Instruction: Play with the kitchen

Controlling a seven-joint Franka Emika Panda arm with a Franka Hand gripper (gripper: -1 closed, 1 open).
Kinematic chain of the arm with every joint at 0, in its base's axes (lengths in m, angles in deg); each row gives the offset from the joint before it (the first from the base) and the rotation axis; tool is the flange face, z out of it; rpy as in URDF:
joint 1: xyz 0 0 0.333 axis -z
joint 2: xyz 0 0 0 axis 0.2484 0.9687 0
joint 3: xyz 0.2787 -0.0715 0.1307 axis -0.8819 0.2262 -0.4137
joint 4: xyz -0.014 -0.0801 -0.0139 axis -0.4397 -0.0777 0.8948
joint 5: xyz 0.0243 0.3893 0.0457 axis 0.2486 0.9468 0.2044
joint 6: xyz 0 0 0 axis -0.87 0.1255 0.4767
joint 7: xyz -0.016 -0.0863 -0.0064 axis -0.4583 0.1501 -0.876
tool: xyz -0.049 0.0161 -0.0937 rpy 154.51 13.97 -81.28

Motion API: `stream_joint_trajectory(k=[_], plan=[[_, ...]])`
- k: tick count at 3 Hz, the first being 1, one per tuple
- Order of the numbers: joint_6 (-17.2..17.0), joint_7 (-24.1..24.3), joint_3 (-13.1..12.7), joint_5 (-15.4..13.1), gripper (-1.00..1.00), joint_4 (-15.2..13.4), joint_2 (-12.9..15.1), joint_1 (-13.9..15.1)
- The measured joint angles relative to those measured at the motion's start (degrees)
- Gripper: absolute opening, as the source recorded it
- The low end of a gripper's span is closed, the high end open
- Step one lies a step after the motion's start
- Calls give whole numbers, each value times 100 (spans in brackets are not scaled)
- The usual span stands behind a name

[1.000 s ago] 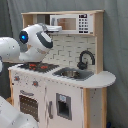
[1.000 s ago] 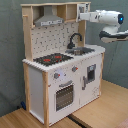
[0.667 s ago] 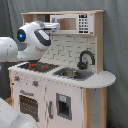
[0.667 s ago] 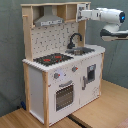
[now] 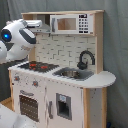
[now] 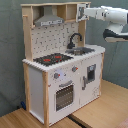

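Kitchen (image 6: 55,75) white and light wood; hob (image 6: 52,59) black with red rings; faucet (image 5: 85,58) black; hood (image 6: 48,21) grey.

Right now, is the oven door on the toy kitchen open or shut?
Shut. The oven door lies flush with the white front of the kitchen in both exterior views, with no gap at its edges.
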Motion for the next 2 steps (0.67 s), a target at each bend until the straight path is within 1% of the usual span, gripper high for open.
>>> stream_joint_trajectory(k=[1,2], plan=[[-48,285,-292,24,100,419,24,102],[-204,603,-551,25,100,832,25,385]])
